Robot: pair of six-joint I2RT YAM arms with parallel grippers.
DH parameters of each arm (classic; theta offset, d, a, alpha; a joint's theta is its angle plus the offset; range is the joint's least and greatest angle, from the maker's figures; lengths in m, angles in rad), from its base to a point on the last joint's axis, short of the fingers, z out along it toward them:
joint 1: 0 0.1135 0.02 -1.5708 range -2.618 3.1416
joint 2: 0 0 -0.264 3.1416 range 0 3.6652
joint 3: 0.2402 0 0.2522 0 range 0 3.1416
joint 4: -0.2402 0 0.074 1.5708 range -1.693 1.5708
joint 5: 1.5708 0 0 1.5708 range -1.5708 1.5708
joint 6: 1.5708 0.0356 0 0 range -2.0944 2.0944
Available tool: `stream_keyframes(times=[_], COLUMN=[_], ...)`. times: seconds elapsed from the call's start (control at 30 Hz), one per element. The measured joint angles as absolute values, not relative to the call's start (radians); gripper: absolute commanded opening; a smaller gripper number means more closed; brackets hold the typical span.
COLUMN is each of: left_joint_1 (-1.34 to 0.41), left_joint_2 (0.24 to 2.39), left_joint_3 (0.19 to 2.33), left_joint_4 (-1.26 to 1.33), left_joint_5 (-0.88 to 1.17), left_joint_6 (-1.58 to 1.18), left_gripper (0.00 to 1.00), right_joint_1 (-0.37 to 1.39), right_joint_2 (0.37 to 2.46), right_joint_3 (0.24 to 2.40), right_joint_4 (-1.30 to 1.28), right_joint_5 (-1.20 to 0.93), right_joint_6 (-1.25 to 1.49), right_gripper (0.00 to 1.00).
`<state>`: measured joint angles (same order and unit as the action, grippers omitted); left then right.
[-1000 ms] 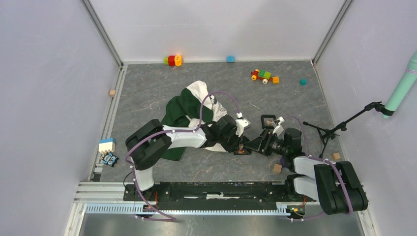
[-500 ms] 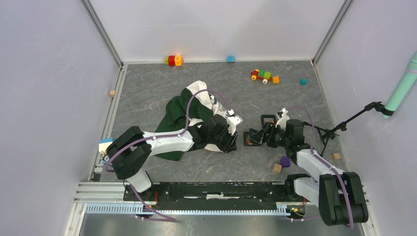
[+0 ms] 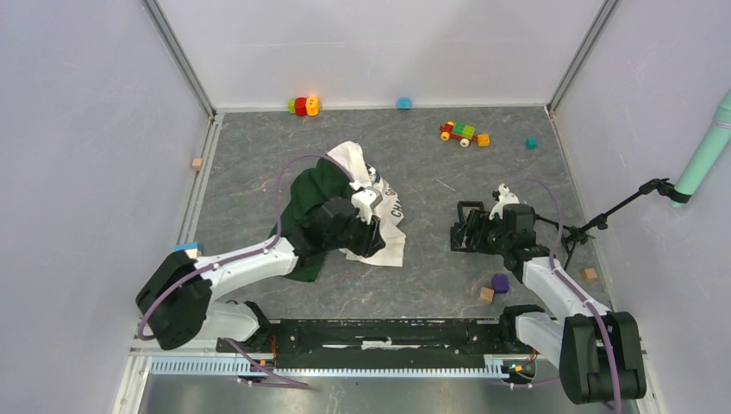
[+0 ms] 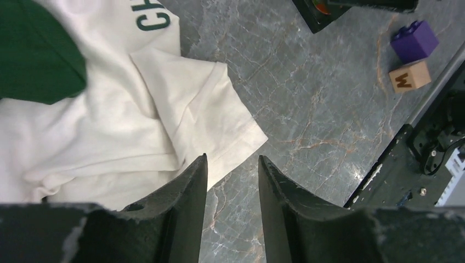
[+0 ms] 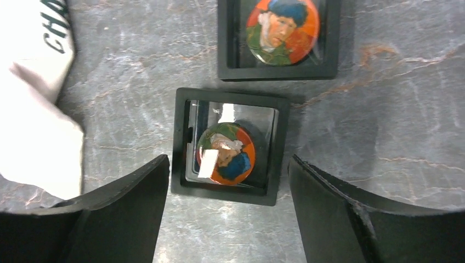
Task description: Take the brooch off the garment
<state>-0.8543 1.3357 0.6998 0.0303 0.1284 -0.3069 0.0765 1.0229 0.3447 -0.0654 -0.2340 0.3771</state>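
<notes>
The grey marbled worktop [image 3: 259, 172] carries everything. The biggest thing on it is the garment [image 3: 315, 185], bunched left of centre in the overhead view, green half toward the upper left and cream half spilling toward the lower right.

The left arm reaches across the green cloth. Its wrist view shows the left gripper [image 4: 232, 175] at the bottom of the frame, over the hem of a cream sleeve. Its fingers are parted by a narrow gap with nothing between them. To me it looks like it is drawing back to the left, up and away from the cloth.

Right of centre in the overhead view, well apart from the shirt, the right gripper [image 5: 226, 161] hangs over a black square case [image 5: 230, 95]. Its fingers are spread wide, one on each side of the case, and I can't tell whether they touch it.

The brooch [image 5: 226, 152] lies inside that case, round, orange, with a painted portrait. It is off the garment, so I judge the removal essentially done, and the wide spread suits letting go cleanly.

A second case [image 5: 277, 73] with a similar badge [image 5: 281, 30] sits just above it in the frame.

In the upper right of the left wrist view, a purple block [image 4: 414, 39] and a lettered wooden cube [image 4: 410, 76] touch each other.
</notes>
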Motion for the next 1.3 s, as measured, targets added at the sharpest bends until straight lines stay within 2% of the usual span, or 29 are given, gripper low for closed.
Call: stream_keyframes(times=[0.07,0.1,0.17,0.27,0.5,0.63,0.73,0.83,1.07,1.3], left_joint_1=[-0.843,-0.836,-0.821,-0.787,-0.616,-0.55,-0.52,-0.453,-0.244,-0.137], left_joint_2=[1.294,1.271,1.215,1.121,0.862,0.776,0.762,0.807,0.926,1.195], left_joint_3=[0.693,0.687,0.67,0.64,0.575,0.532,0.462,0.407,0.233,0.186], left_joint_4=[0.022,0.018,-0.001,-0.041,-0.141,-0.103,-0.014,0.067,0.372,0.721], left_joint_5=[0.117,0.106,0.083,0.022,-0.18,-0.311,-0.393,-0.436,-0.413,-0.309], left_joint_6=[-0.308,-0.309,-0.315,-0.333,-0.339,-0.295,-0.242,-0.198,-0.116,-0.067], left_gripper=[0.54,0.62,0.84,0.99,1.0,1.0,1.0,1.0,1.0,1.0], right_joint_1=[0.076,0.076,0.076,0.076,0.076,0.076,0.076,0.076,0.076,0.076], right_joint_2=[1.036,1.041,1.047,1.041,0.929,0.827,0.742,0.722,0.817,1.069], right_joint_3=[0.356,0.361,0.381,0.426,0.492,0.394,0.23,0.116,0.024,0.01], right_joint_4=[-0.08,-0.091,-0.13,-0.174,-0.171,0.006,0.188,0.297,0.574,1.0], right_joint_5=[-0.217,-0.212,-0.195,-0.173,-0.056,-0.006,0.047,0.116,0.229,0.268], right_joint_6=[0.368,0.361,0.348,0.327,0.251,0.192,0.16,0.137,0.031,-0.048], right_gripper=[0.92,0.92,0.93,0.93,0.93,0.93,0.94,0.94,0.93,0.98])
